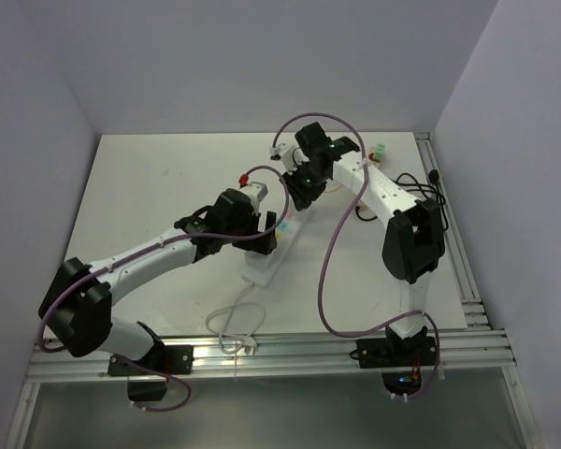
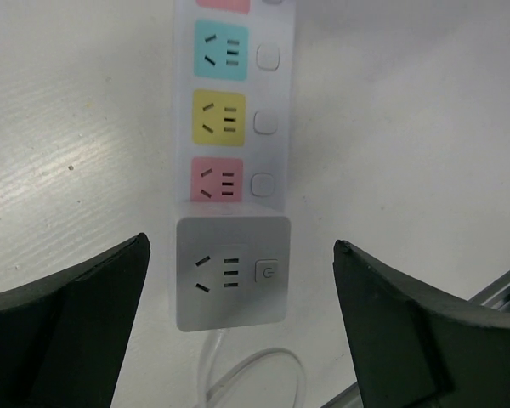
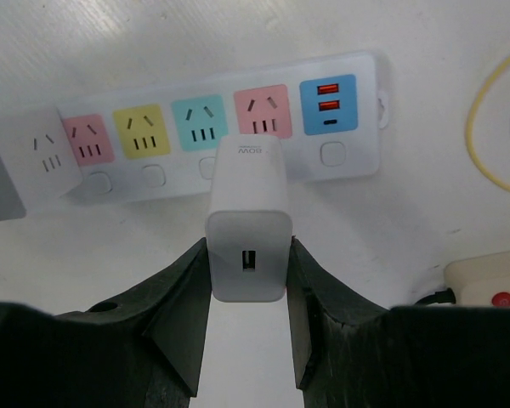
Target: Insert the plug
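With the plug [image 3: 248, 195] gripped in the right tool [image 3: 246, 280] above the power strip [image 3: 357, 161] and the left tool [image 2: 240, 251] spread wide, empty, alignment and pressing-in are needed next.

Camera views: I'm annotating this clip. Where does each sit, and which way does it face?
Top external: above and behind the bases, looking down on the table; left arm and right arm show whole.
Left wrist: on the left arm, looking down at the power strip, cord end nearest; the open left gripper frames it.
Right wrist: on the right arm, facing the strip's sockets; right gripper holds the white plug.
Shared: both wrist views show the strip's pink, yellow and teal sockets.
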`<state>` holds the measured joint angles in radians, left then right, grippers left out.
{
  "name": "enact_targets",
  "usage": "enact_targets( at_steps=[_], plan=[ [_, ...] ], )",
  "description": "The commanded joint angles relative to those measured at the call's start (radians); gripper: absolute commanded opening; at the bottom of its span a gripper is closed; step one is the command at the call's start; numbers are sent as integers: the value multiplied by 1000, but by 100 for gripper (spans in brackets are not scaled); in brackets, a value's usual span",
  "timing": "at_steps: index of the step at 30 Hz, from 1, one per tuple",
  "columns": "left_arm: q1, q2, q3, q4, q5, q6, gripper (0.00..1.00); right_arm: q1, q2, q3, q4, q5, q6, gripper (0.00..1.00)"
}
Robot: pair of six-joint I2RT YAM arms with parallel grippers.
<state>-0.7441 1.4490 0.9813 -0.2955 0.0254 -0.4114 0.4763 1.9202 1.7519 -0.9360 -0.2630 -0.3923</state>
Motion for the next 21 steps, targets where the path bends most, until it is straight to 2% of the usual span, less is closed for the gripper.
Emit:
enact_targets(
  at_steps=[1, 4, 8, 15, 21],
  plan=[
    [-3, -78, -7, 64, -53, -33, 95, 30, -18, 5, -32, 5, 17, 0],
    [-1, -128, -32, 90, -116, -78, 96, 56, -18, -6, -32, 43, 20, 0],
    [20, -200, -82, 145, -125, -159, 96, 79, -7, -14, -30, 59, 29, 0],
    [121, -282, -182, 210, -70, -250, 95, 110, 28, -3, -50, 96, 49, 0],
    [140, -271, -216, 246, -2, -245, 95, 134, 71, 38, -86, 148, 61, 0]
  ],
)
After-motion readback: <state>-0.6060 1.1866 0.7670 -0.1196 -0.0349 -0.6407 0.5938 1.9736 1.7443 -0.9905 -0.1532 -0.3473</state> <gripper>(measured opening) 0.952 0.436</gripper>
